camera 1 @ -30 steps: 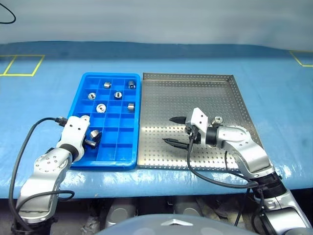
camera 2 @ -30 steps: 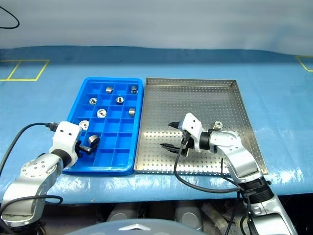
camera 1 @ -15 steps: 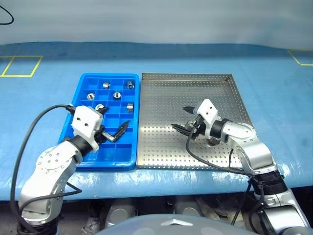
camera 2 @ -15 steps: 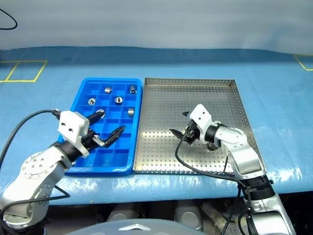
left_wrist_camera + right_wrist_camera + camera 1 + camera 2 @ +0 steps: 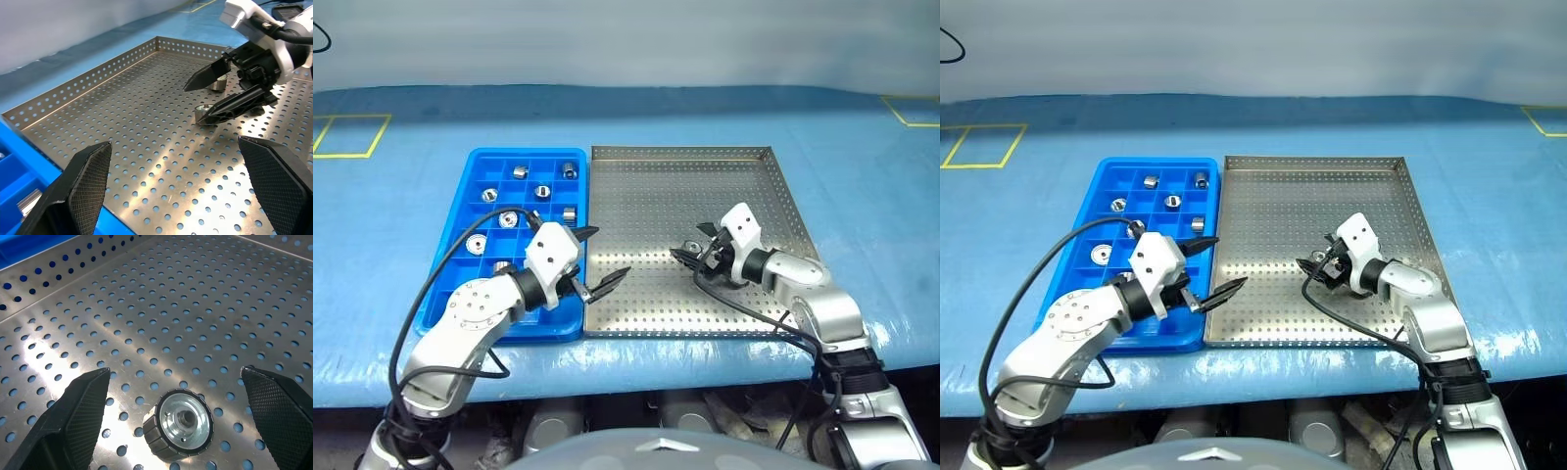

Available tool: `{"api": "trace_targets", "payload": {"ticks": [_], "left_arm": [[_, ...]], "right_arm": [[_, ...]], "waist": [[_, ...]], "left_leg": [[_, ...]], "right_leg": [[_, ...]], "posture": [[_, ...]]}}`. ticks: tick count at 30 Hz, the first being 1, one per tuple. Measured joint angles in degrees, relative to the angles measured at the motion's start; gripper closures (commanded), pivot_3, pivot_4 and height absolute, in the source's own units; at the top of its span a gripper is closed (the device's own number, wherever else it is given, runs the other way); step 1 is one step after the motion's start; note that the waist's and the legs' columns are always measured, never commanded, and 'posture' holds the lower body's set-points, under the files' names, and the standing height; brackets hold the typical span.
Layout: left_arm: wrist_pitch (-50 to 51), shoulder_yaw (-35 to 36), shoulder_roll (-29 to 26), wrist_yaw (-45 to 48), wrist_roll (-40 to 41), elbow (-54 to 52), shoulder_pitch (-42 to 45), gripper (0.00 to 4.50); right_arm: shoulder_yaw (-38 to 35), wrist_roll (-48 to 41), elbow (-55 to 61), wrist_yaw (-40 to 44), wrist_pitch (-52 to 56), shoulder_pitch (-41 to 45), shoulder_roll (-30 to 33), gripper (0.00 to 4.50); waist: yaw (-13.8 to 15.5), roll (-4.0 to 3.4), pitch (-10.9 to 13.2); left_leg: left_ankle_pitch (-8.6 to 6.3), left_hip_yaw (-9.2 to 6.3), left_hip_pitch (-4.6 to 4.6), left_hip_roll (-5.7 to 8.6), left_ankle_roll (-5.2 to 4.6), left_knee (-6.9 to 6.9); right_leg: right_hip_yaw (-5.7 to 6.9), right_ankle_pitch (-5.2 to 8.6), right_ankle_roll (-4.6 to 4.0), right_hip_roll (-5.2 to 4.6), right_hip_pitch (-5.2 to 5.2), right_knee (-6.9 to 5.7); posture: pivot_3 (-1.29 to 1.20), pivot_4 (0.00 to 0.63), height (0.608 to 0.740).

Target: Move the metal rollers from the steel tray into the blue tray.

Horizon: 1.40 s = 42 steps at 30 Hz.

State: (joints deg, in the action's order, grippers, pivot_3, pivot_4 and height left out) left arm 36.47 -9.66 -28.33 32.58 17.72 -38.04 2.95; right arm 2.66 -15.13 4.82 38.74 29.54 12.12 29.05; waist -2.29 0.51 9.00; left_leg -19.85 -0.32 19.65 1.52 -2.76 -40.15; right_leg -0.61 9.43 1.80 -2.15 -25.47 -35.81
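The steel tray (image 5: 646,196) lies right of the blue tray (image 5: 524,152), whose compartments hold several metal rollers (image 5: 542,192). One roller (image 5: 180,423) stands on the steel tray's perforated floor between the fingers of my right gripper (image 5: 176,371), which is open and not touching it. In the left wrist view, that roller (image 5: 205,113) sits by the right gripper (image 5: 192,105), with a second roller (image 5: 217,83) just behind it. My left gripper (image 5: 607,255) hangs open and empty over the seam between the two trays, near their front edge.
Both trays rest on a blue table cover (image 5: 862,186) with yellow tape marks (image 5: 342,132) at the far left. Black cables (image 5: 431,294) loop from both wrists near the table's front edge. The steel tray's low rim (image 5: 98,78) borders the floor.
My left gripper has swung right from the blue tray's near compartments to the steel tray's left edge. My right gripper has shifted right and farther in, bringing its fingers around a roller.
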Motion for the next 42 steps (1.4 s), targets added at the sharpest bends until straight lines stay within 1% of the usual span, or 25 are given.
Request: {"api": "trace_targets", "payload": {"ticks": [5,8,10,11,12,13,14,15,25,30,34,38,42], "left_arm": [[-1.0,-1.1,0.0,0.0,-0.4,0.1,0.1,0.01],[-1.2,-1.1,-0.2,0.0,-0.9,0.1,0.1,0.0],[-1.5,-1.1,-0.2,0.0,-1.1,0.1,0.0,0.0],[-1.6,-1.1,-0.2,0.0,-1.2,0.1,0.0,0.0],[-1.7,-1.1,-0.2,0.0,-1.2,0.1,-0.1,0.0],[-1.7,-1.1,-0.2,0.0,-1.3,0.1,-0.1,0.0],[-1.8,-1.1,-0.3,0.0,-1.3,0.1,-0.3,0.0],[-1.8,-1.1,-0.3,0.0,-1.3,0.1,-0.4,0.0],[-2.0,-0.7,-0.9,0.0,-1.1,0.1,-1.3,0.0],[-1.6,3.8,-1.4,-0.1,1.4,-1.1,-5.9,0.0],[-1.1,8.6,-3.3,-1.4,1.5,-4.4,-11.0,0.0],[-0.5,14.6,-3.5,-3.1,1.5,-7.4,-14.4,0.0],[-0.3,18.7,-3.6,-4.2,1.5,-10.7,-18.6,0.0]], "right_arm": [[-0.4,0.0,-1.8,-1.1,1.2,0.0,-0.4,0.0],[-0.3,0.0,-2.7,-1.2,2.1,0.0,-0.6,0.6],[-0.3,0.0,-2.8,-1.1,2.3,0.0,-0.6,1.34],[-0.3,0.0,-2.8,-1.1,2.3,0.0,-0.6,1.55],[-0.2,0.0,-2.8,-1.0,2.3,0.0,-0.6,1.96],[-0.2,0.1,-2.8,-1.1,2.4,0.0,-0.6,2.26],[-0.2,0.2,-2.8,-1.1,2.4,0.0,-0.6,2.53],[-0.2,0.3,-2.8,-1.1,2.4,0.0,-0.6,2.66],[-0.2,0.6,-2.6,-1.6,2.2,0.0,-1.1,2.66],[0.5,0.7,0.0,-1.7,1.7,1.1,-2.8,2.66],[3.1,0.7,1.0,-0.9,1.0,5.9,-4.8,2.66],[7.1,1.0,-0.3,1.2,-1.1,12.6,-8.8,2.66],[10.1,1.8,-6.6,3.1,-5.9,20.2,-13.8,2.66]], "waist": [[0.0,0.0,0.0],[-0.1,0.0,0.0],[-0.2,0.0,0.0],[-0.2,0.0,0.0],[-0.2,0.0,0.0],[-0.2,0.0,0.0],[-0.1,0.0,0.0],[-0.1,0.0,0.0],[-0.2,0.0,0.0],[-1.1,-0.04,0.0],[-1.6,-0.04,0.0],[-1.4,-0.04,0.0],[-0.6,-0.03,0.0]], "left_leg": [[0.0,0.0,0.0,0.0,0.0,0.0],[0.0,0.0,0.0,0.0,0.0,0.0],[0.0,0.0,0.0,0.0,0.0,0.0],[0.0,0.0,0.01,0.0,-0.01,0.0],[0.0,0.0,0.0,0.0,0.0,0.0],[0.0,0.0,0.01,0.0,-0.01,0.0],[0.0,0.0,0.0,0.0,-0.01,0.0],[0.0,0.0,0.0,0.0,-0.01,0.0],[0.0,0.0,0.0,-0.01,-0.01,0.0],[0.0,0.0,0.02,-0.04,0.0,0.01],[0.0,-0.02,-0.01,-0.04,0.0,0.01],[0.03,-0.06,-0.02,-0.06,0.06,0.01],[0.04,-0.09,-0.01,-0.03,0.08,0.05]], "right_leg": [[-0.01,0.0,0.0,0.0,0.0,0.0],[-0.01,0.0,0.0,0.01,0.0,0.0],[-0.01,0.0,0.01,0.01,0.0,0.0],[-0.01,0.0,0.01,0.01,0.0,0.01],[-0.01,0.0,0.01,0.01,0.0,0.0],[0.0,-0.01,0.02,0.01,0.0,0.01],[-0.01,-0.01,0.02,0.01,0.0,0.01],[0.0,-0.01,0.03,0.01,0.0,0.01],[0.0,-0.01,0.03,0.02,0.0,0.0],[-0.02,-0.01,0.03,0.01,-0.05,0.0],[-0.02,-0.01,0.03,0.02,-0.05,-0.03],[0.03,-0.02,0.02,0.06,-0.06,-0.05],[0.05,-0.01,0.0,0.01,-0.06,-0.01]], "posture": [[-0.14,0.15,0.74],[-0.14,0.15,0.74],[-0.14,0.15,0.74],[-0.12,0.15,0.74],[-0.12,0.15,0.74],[-0.12,0.15,0.74],[-0.12,0.15,0.74],[-0.12,0.15,0.74],[-0.14,0.15,0.74],[-0.12,0.15,0.74],[-0.08,0.15,0.74],[-0.03,0.15,0.74],[0.02,0.15,0.74]]}}
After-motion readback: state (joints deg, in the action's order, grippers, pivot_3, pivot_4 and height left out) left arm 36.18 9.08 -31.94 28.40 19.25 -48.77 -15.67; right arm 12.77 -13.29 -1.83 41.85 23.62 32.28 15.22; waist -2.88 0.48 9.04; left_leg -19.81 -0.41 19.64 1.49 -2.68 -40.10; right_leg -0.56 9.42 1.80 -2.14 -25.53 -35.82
